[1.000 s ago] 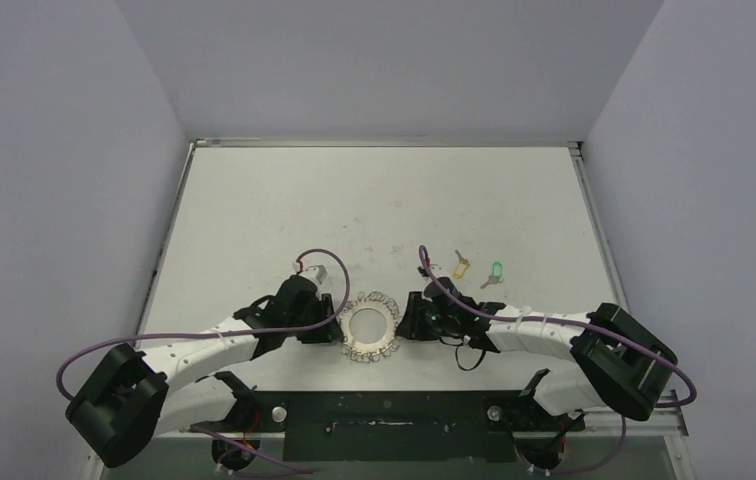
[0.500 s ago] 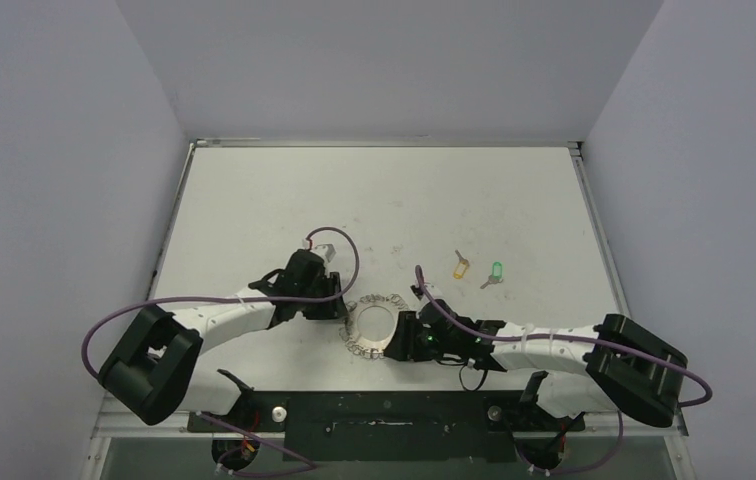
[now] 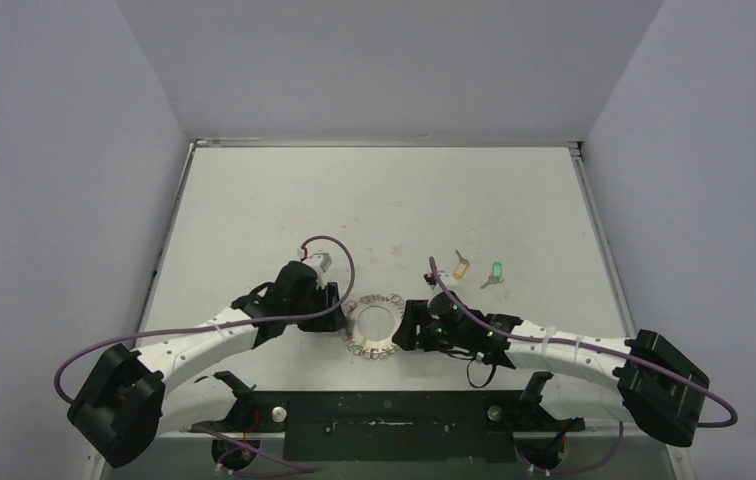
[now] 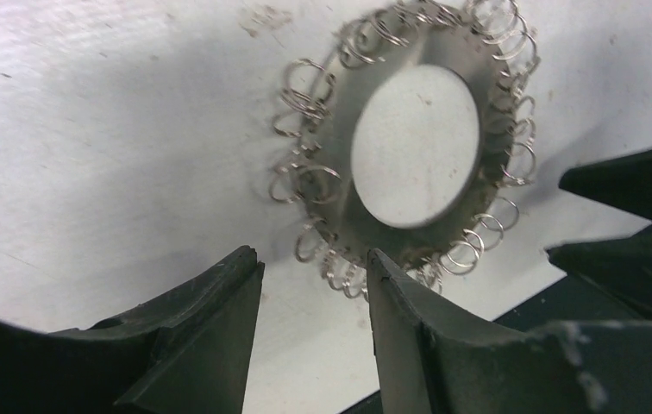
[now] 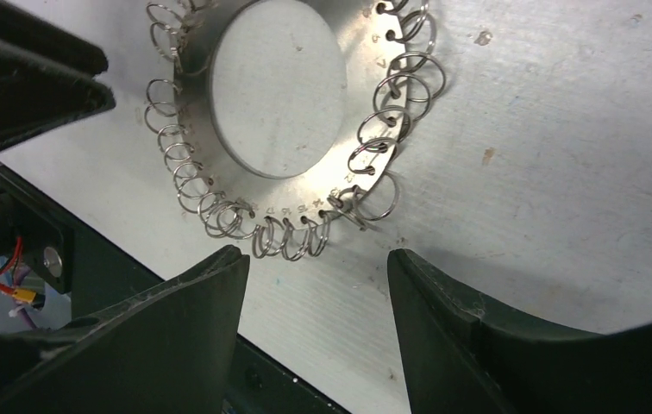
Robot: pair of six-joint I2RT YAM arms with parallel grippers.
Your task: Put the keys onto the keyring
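Top: keyring point(image 3: 356, 322) flat on table point(image 3: 294, 200), near edge, btwn L gripper point(image 3: 339, 318) & R gripper point(image 3: 404, 328). Yellow key point(image 3: 461, 267) & green key point(image 3: 496, 271) lie farther right, apart from it.
L wrist: jaws parted, gripping nothing; keyring point(image 4: 335, 164) just past tips.
R wrist: wider gap, nothing gripped.

silvery keyring point(image 3: 372, 326) on a scuffed white surface point(image 3: 374, 200); at its two o'clock, a yellow-orange key point(image 3: 462, 267) and a bright green key point(image 3: 496, 270).
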